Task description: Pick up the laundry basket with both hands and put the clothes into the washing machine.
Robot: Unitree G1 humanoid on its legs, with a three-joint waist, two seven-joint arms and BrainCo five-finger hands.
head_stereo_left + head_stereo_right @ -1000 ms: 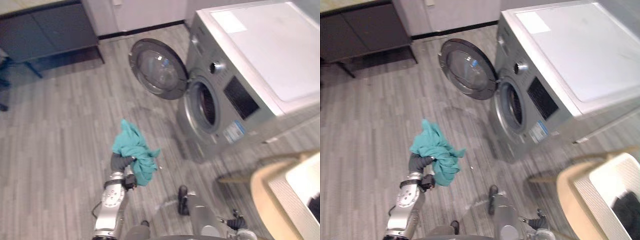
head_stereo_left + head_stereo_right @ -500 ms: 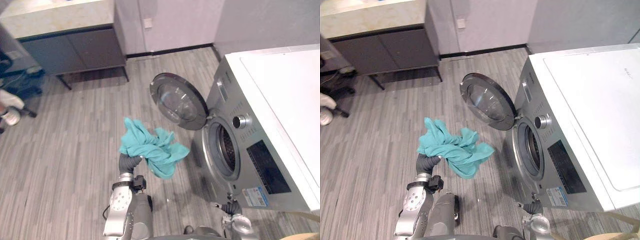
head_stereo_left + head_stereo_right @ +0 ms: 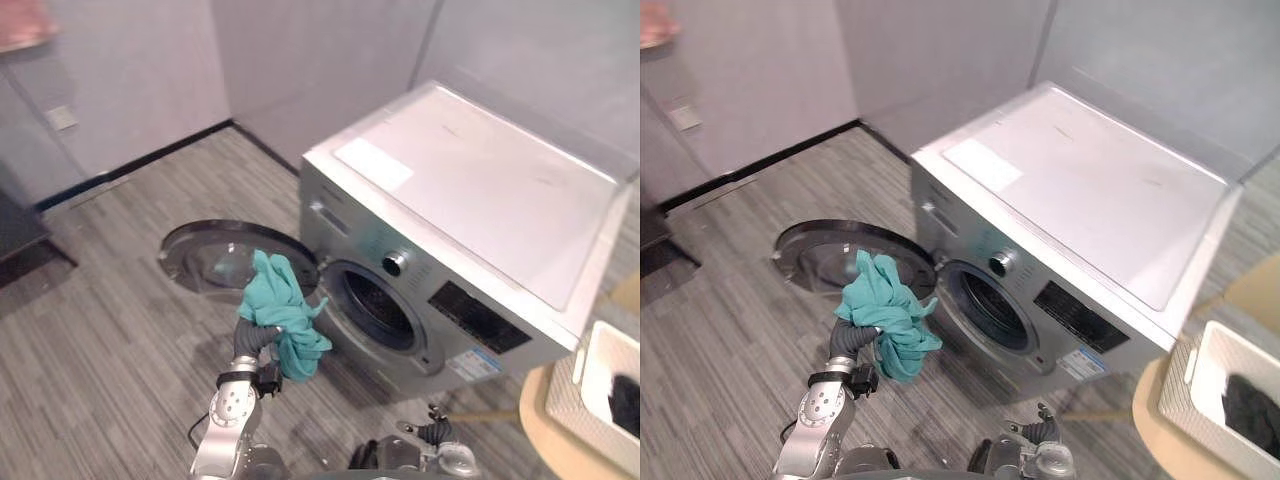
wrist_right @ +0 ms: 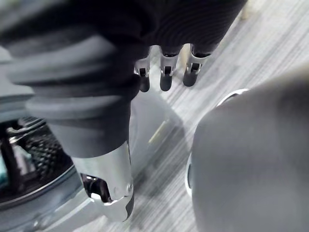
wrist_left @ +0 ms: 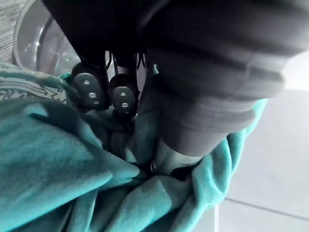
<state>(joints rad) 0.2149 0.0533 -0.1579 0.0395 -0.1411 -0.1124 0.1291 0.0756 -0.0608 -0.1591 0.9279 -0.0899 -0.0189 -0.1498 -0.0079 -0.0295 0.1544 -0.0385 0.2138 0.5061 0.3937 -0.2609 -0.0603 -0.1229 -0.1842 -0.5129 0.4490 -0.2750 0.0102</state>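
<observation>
The left hand (image 3: 249,338) is curled tight around a bunched teal cloth (image 3: 283,312). In the left wrist view the dark fingertips (image 5: 90,90) press into the folds, and the fabric wraps the thumb side too. The hand holds the cloth up in front of the washing machine (image 3: 470,220), over the inner edge of the swung-open door (image 3: 205,262) and just beside the round drum opening (image 3: 380,308). A loose tail hangs below the fist.

The step in hand looks like loading this piece. To do it well, the arm should carry the bundle sideways and forward, so the fist itself passes the rim of the opening rather than stopping short of it. The hanging tail is the likely trouble. It could drape over the lip or the door hinge side, so going in a little high and pushing deep would help it follow the hand in. The fingers should let go only once the bulk of the cloth is inside the drum.

The right hand (image 4: 163,73) hangs low near the floor (image 3: 100,350) with its fingers loosely straight and holding nothing. The white basket (image 3: 590,395) sits on a pale chair (image 3: 545,440) at the robot's right, well apart from the machine, with a dark garment (image 3: 625,400) in it.
</observation>
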